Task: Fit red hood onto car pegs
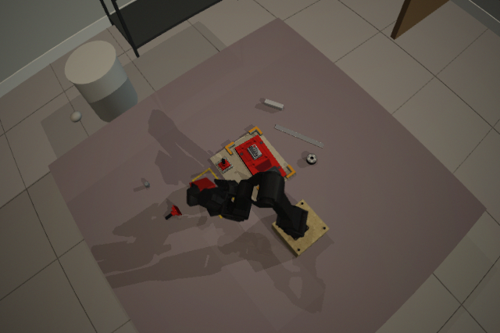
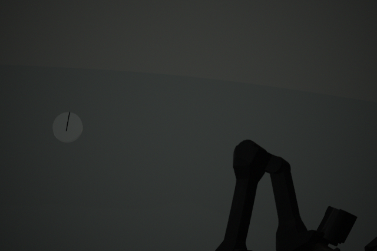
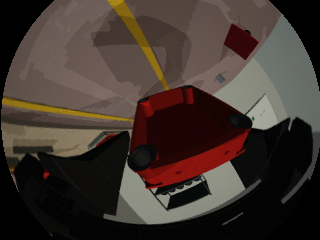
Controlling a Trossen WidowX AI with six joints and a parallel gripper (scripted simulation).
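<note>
The red hood [image 1: 200, 182] [image 3: 192, 122] is off the table, its hollow underside and dark-holed corner bosses facing the wrist camera. It is turned askew between the fingers. My gripper [image 1: 206, 189] [image 3: 171, 130] is open wide around it; the hood looks loose, and whether it touches a finger I cannot tell. The red chassis [image 1: 245, 150] sits in the jig [image 1: 238, 172] to the right of the gripper in the top view, with the grey engine block [image 1: 254, 152] on its deck. The pegs are too small to make out, and the arm hides the jig's near end.
A yellow outline [image 1: 208, 169] [image 3: 147, 50] marks the table below the gripper. A red part with a black knob [image 1: 223, 164] stands on the jig's left end. A red-and-black part [image 1: 174, 211] lies farther left. A wheel [image 1: 311, 158], a ruler [image 1: 298, 135] and a pale bar [image 1: 273, 104] lie beyond the jig.
</note>
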